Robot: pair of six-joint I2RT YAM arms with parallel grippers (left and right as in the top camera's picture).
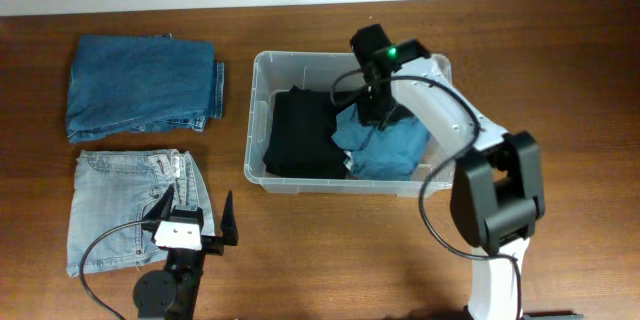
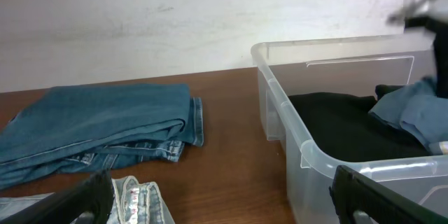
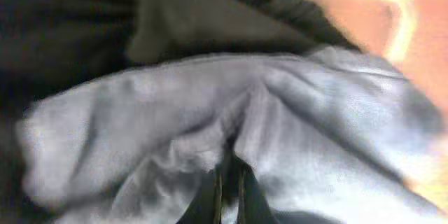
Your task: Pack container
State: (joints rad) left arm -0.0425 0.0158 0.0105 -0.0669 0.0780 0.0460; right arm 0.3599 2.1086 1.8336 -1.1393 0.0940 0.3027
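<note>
Right gripper (image 1: 377, 115), seen from overhead, was clenched on blue cloth (image 1: 390, 145) inside the container (image 1: 260, 100), set mid-table, long axis left-right, mouth up. Left wrist: left gripper (image 2: 220, 206) was seen released by pale jeans (image 2: 136, 199). Right wrist: cloth was bunched; flattening before release was judged best.

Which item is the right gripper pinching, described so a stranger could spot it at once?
Start at the clear container in the middle of the table. In its right half, beneath the right gripper, lies a crumpled blue garment. It is the only blue, unfolded piece inside, beside a neatly folded black garment.
</note>
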